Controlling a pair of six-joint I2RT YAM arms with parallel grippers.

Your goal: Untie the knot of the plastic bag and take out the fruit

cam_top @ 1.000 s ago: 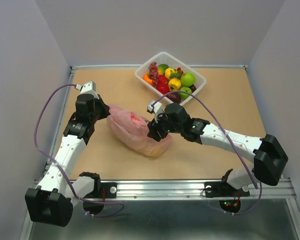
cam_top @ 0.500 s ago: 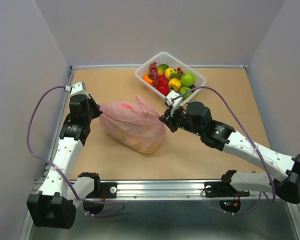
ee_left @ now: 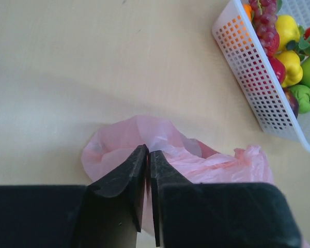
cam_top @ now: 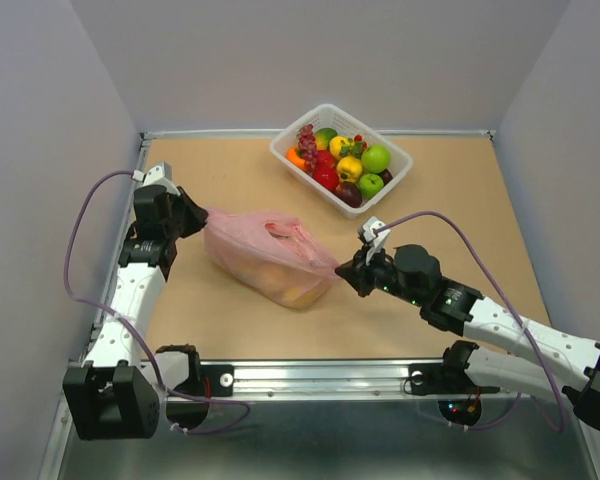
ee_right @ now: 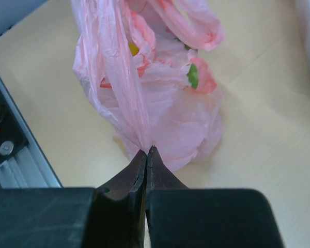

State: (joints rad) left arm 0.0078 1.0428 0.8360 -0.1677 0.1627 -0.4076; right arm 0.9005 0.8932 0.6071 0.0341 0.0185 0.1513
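The pink plastic bag (cam_top: pixel 265 255) lies on the table, stretched between both grippers. My left gripper (cam_top: pixel 198 216) is shut on the bag's left edge; its own view (ee_left: pixel 148 150) shows the film pinched between the jaws. My right gripper (cam_top: pixel 342 272) is shut on a taut handle strip (ee_right: pixel 125 88) at the bag's right end, pinched in the right wrist view (ee_right: pixel 146 151). Yellowish fruit (cam_top: pixel 290 290) shows through the film. A yellow and a green patch (ee_right: pixel 192 76) show inside the bag. I cannot make out a tied knot; the handle strips look loose.
A white slotted basket (cam_top: pixel 398 160) with mixed fruit, green apples and purple grapes stands at the back middle; its wall also shows in the left wrist view (ee_left: pixel 258 93). The metal rail (cam_top: pixel 380 375) runs along the near edge.
My right gripper has pulled the bag's handle strip right and toward the near edge, drawing it taut. My left gripper has shifted left holding the other side. The bag has stretched out flatter.
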